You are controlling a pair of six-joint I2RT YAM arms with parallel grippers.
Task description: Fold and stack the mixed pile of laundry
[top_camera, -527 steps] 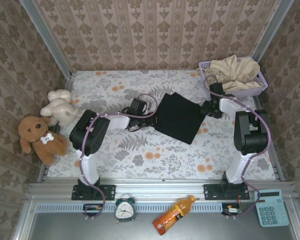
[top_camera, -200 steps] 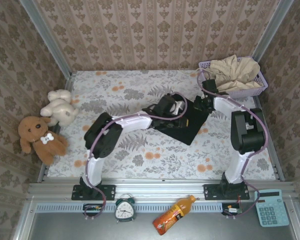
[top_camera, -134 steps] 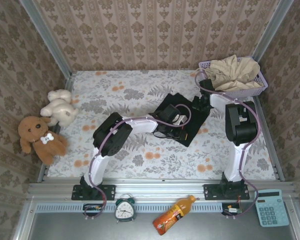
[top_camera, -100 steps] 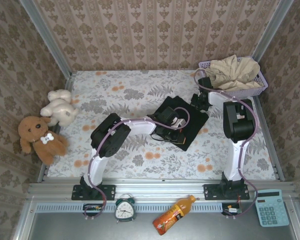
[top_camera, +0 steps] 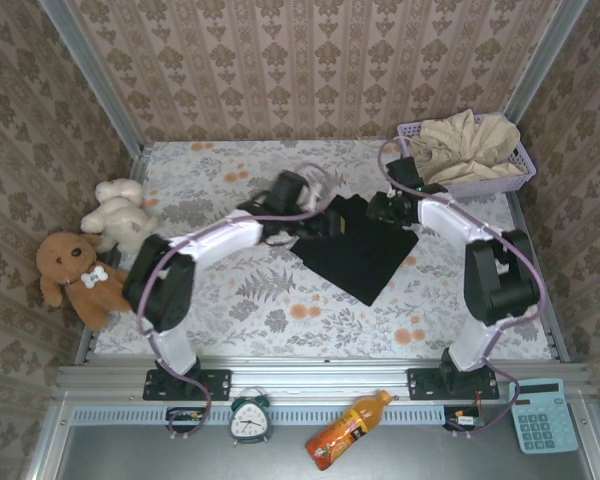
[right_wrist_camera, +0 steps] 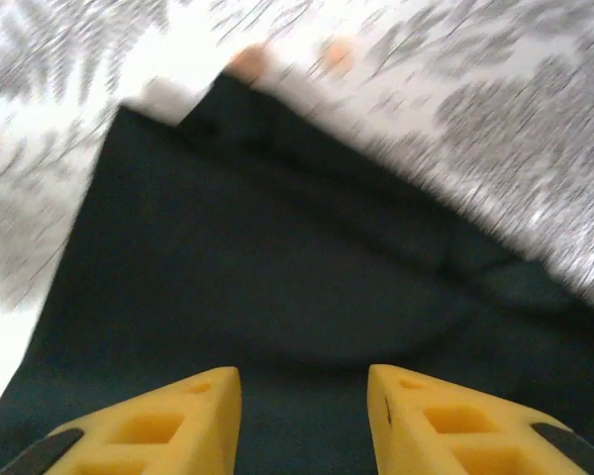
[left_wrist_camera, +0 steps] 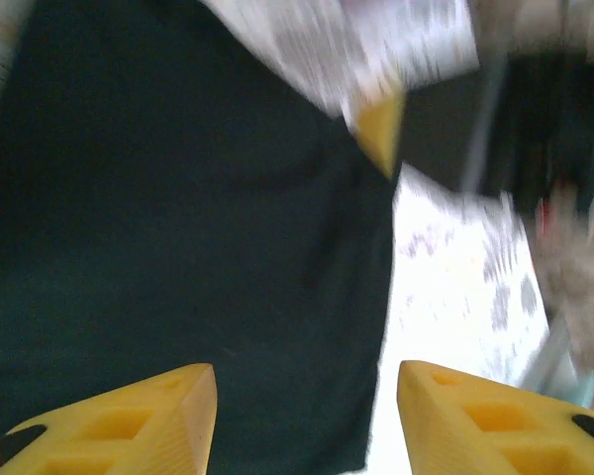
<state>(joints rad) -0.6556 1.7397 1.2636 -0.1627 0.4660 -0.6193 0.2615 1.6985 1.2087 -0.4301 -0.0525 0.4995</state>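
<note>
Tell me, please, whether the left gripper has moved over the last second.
Yes. The left gripper has drawn leftward, away from the lavender basket, to the black T-shirt's edge.

No legible text anywhere — the bottle point(top_camera: 346, 430) label was too small to read, and the clock point(top_camera: 249, 420) dial and calculator point(top_camera: 543, 416) keys were unreadable — no brands or signs.

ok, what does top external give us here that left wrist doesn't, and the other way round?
Top external: both arms whole, the basket holding the beige garment, plush toys at the table's left edge, plus clock, bottle and calculator in front. Left wrist: a blurred close-up of the left jaws' yellow fingertips, standing apart with nothing between them. Both: the black T-shirt lying on the flowered tablecloth.
</note>
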